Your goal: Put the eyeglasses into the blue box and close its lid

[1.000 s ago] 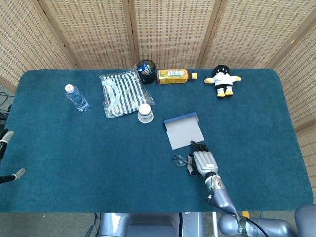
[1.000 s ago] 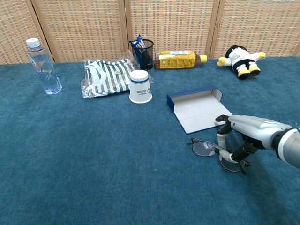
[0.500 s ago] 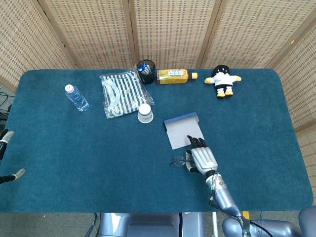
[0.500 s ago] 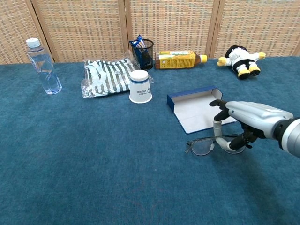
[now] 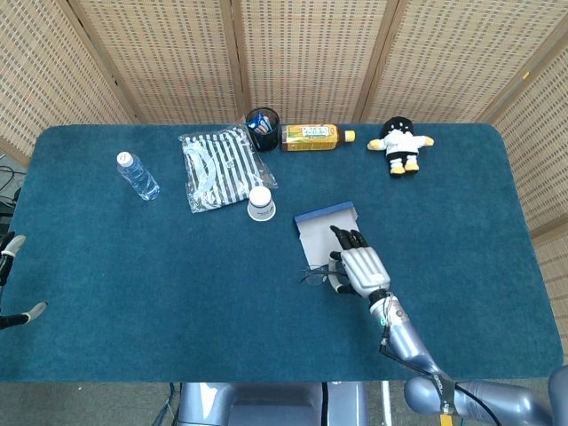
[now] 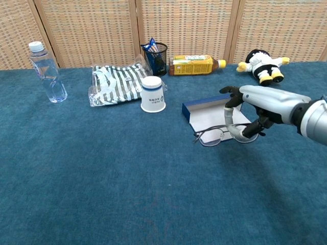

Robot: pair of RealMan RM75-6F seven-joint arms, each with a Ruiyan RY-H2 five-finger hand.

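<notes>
Head view: over the last second the right hand [image 5: 358, 270] has moved from the near side of the table up toward the box [image 5: 329, 234], carrying the glasses [image 5: 316, 276] with it; its fingertips now lie over the near part of the open lid's pale inside, where earlier they stopped short of it. The glasses sit just left of the hand, at the box's near edge and not yet inside. The left hand [image 5: 11, 251] shows only as a sliver at the frame's left edge, well apart from the work; whether it is clenched or released cannot be told. Chest view: the glasses [image 6: 213, 135] have left the cloth and hang level, pinched by the right hand [image 6: 254, 108] at the right lens end, with the free lens and temple reaching left over the box's [image 6: 209, 111] near corner. Judgement: pickup is done and transport nearly so; placing in the tray and shutting the lid remain. The hand is palm down, forearm reaching in from the right, upper fingers extended toward the blue rim, thumb and lower fingers curled under the frame.
</notes>
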